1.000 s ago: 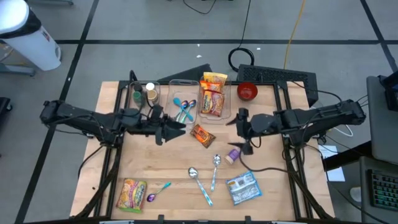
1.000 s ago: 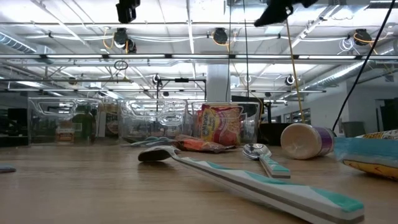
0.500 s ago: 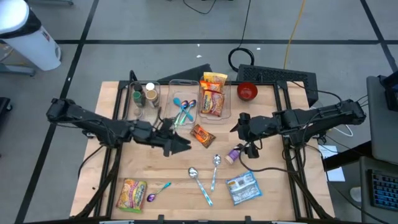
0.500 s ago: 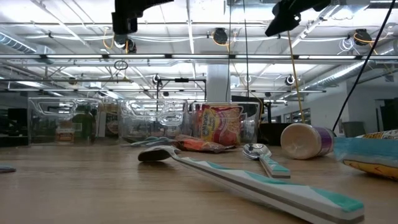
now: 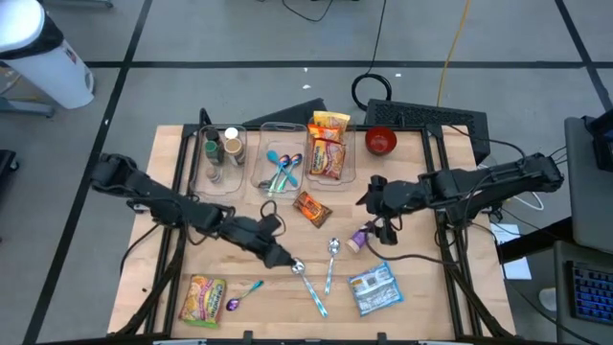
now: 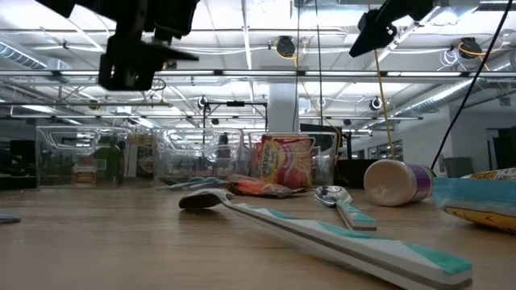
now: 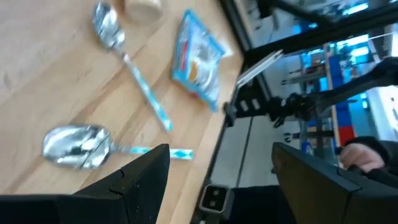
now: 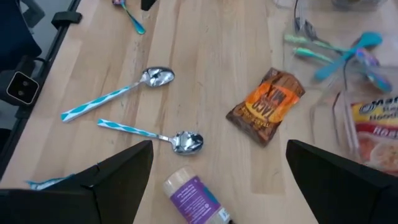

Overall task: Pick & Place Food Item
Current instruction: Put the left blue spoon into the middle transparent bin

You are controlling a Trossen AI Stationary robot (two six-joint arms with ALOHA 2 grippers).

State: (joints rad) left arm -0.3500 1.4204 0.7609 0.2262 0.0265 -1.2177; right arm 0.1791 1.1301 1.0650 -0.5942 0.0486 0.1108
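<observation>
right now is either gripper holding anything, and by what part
Nothing is held. The left gripper hangs open above the spoon, and the right gripper is open over the table.

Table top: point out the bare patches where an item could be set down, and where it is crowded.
Bare wood lies on the table between the bins and the yellow packet, and right of the red bowl. It is crowded around the spoons, brown snack packet and purple container.

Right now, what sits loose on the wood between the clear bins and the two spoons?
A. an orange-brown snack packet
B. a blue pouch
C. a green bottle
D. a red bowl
A: the orange-brown snack packet lies on the bare table, below the clear bins and above the spoons.
</observation>
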